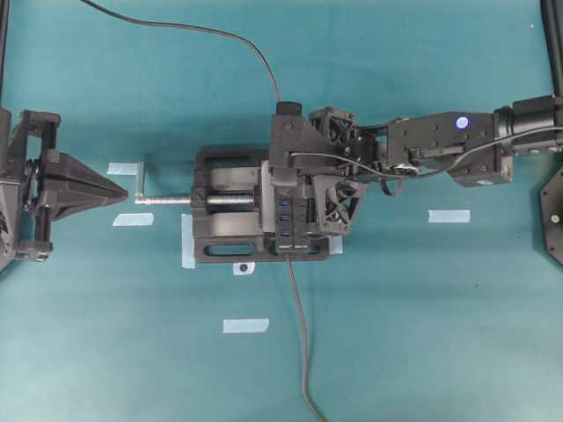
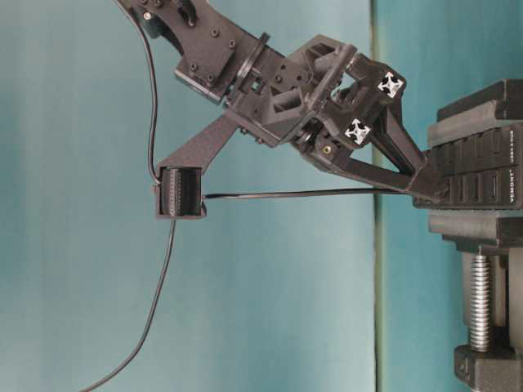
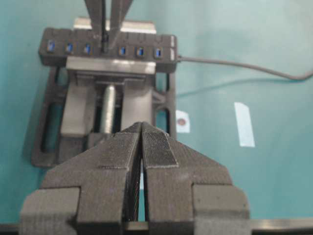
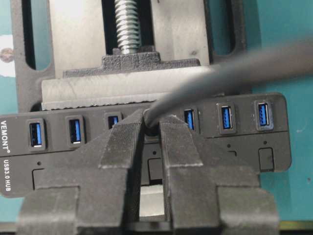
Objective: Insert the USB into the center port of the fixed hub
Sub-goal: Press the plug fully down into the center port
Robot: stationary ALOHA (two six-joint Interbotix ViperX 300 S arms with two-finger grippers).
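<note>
The right gripper (image 4: 151, 128) reaches down onto the fixed hub (image 4: 244, 147), its two fingertips (image 4: 128, 134) standing just apart with the USB (image 4: 152, 126) between them. Only the dark cable end of the plug shows in the narrow gap; whether the jaws press on it or have just let go I cannot tell. The plug sits at the middle of the row of blue slots, right where the center port (image 3: 104, 48) lies, three slots to either side in the left wrist view. Its cable (image 4: 234, 71) runs off toward 2 o'clock in the right wrist view, over the vise jaw.

The hub is clamped in the black vise (image 1: 224, 230), whose silver screw handle (image 1: 163, 200) points toward 9 o'clock in the overhead view. The hub's own cable (image 1: 299, 334) leaves toward 6 o'clock. Seen from above, the right arm comes in from 3 o'clock and covers the upper half of the hub; the slots at the lower half stay uncovered.

The left gripper (image 1: 119, 189) hangs off at 9 o'clock, well apart from the vise, its jaws closed pad to pad on nothing, tip near the screw handle's end. The teal worktop (image 1: 422, 334) lies open toward 12 and 6 o'clock, marked only by blue tape strips (image 1: 449, 215)
</note>
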